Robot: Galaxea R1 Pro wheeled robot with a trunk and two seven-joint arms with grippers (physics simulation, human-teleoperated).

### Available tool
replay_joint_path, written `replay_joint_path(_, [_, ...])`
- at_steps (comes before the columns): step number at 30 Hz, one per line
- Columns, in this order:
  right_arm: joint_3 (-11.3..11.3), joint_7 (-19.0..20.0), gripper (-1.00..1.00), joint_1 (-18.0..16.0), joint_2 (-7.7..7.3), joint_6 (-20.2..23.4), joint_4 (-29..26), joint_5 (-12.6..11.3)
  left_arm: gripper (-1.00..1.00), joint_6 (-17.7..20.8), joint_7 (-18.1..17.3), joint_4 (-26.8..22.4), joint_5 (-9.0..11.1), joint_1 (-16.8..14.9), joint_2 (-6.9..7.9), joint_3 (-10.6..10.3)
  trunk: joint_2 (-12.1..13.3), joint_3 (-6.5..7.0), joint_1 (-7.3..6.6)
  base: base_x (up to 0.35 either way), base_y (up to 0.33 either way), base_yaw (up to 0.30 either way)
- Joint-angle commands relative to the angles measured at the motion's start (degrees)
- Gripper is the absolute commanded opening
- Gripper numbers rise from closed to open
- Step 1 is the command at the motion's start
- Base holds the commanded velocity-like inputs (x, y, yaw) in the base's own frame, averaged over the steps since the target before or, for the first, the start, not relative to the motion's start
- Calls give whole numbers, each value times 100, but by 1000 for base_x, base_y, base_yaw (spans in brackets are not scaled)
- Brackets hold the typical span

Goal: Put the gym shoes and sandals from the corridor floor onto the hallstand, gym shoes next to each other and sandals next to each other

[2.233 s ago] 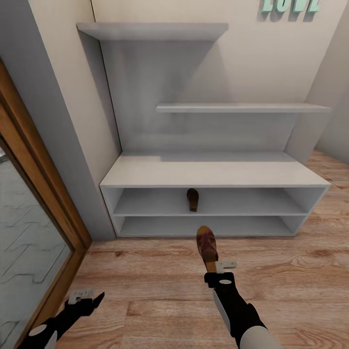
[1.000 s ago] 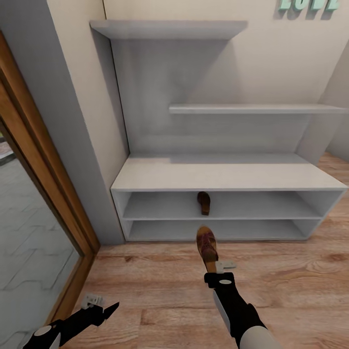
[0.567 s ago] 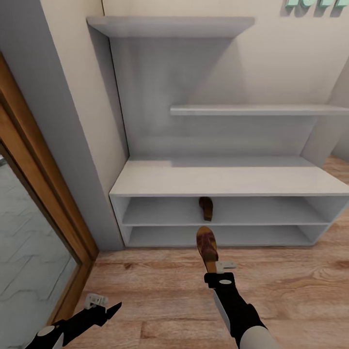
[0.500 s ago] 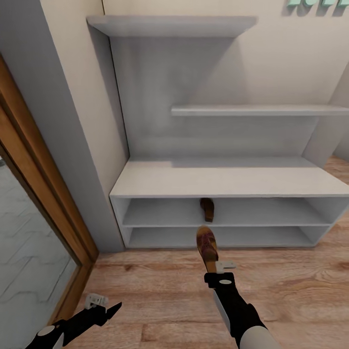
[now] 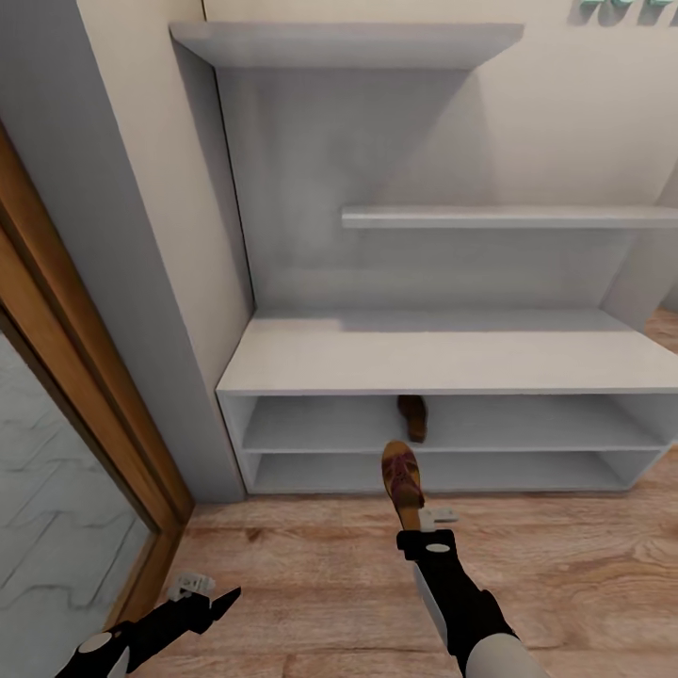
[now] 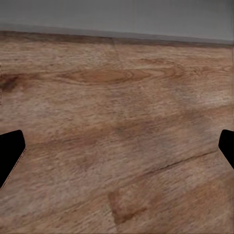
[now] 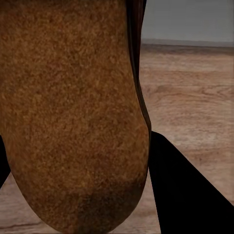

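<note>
Two sandals are in sight. One flat brown leather sandal (image 5: 411, 417) lies on the upper of the two open shoe shelves of the hallstand (image 5: 443, 363), near the middle of that shelf and partly hidden under the bench top's front edge. The second sandal (image 5: 402, 478), with a tan insole and dark reddish-brown straps, is clamped by its heel end in the right gripper (image 5: 421, 524), held out level above the corridor floor (image 5: 311, 565) just in front of the lower shelf; up close in the right wrist view its surface (image 7: 73, 112) is a rough, grainy brown, rounded at one end, with a black finger (image 7: 187, 195) beside it.

The hallstand is smooth pale grey: a wide low bench, a tall flat back panel and two staggered upper shelves. The floor is light brown wood plank with visible grain and knots.

The left gripper (image 5: 209, 599) hangs low over the floor near a wooden door frame (image 5: 89, 414), its black fingertips (image 6: 10, 153) spread wide and holding nothing.
</note>
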Motion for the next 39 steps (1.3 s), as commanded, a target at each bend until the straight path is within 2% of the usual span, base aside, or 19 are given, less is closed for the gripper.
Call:
replay_joint_path(1, [-23, -1, -100, -2, 7, 40, 12, 47, 100, -34, -26, 7, -63, -3, -52, 44, -2, -5, 0, 163, 159, 0])
replay_joint_path(3, [-22, -1, -100, -2, 7, 40, 39, 47, 100, -37, -26, 21, -85, 4, -197, 27, -2, -5, 0, 172, 159, 0])
replay_joint_path(5, [-22, -1, -100, -2, 7, 40, 46, 47, 100, -39, -29, 27, -117, 7, -269, -8, -2, -5, 0, 124, 102, 0])
replay_joint_path(6, [-23, -1, -100, -2, 7, 40, 53, 47, 100, -40, -31, 31, -155, 9, -320, -59, -2, -5, 0, 71, 58, 0])
replay_joint_path(7, [-22, -1, -100, -2, 7, 40, 62, 47, 100, -47, -43, 36, -215, 11, -380, -218, -2, -5, 0, 23, 19, 0])
replay_joint_path(8, [-23, -1, -100, -2, 7, 40, 69, 47, 100, -49, -63, 37, -225, 12, -391, -280, -2, -5, 0, 15, 12, 0])
replay_joint_path(14, [-21, -1, -100, -2, 7, 40, 89, 47, 100, -48, -356, 38, -245, 12, -407, -457, -2, -5, 0, 6, 5, 0])
replay_joint_path(20, [-22, -1, -100, -2, 7, 40, 93, 47, 100, -25, -491, 44, -244, 10, -410, -504, -2, -5, 0, 79, 18, 0])
replay_joint_path(26, [-22, -1, -100, -2, 7, 40, 93, 47, 100, -21, -480, 44, -246, 5, -410, -506, -2, -5, 0, 251, 76, 0])
replay_joint_path(33, [-23, -9, -100, -2, 7, 40, 93, 52, 100, -62, -467, 44, -244, 12, -410, -500, -2, -5, 0, 53, 13, 0])
replay_joint_path(36, [-15, 54, -100, 47, -92, -44, 194, 28, 100, -158, -370, 140, -162, 111, -311, -404, -2, -5, 0, 0, 0, 0])
replay_joint_path(39, [-11, 40, -100, 14, -63, -127, 290, 32, 100, -187, -273, 163, -196, 209, -318, -418, -2, -5, 0, 0, 0, 0])
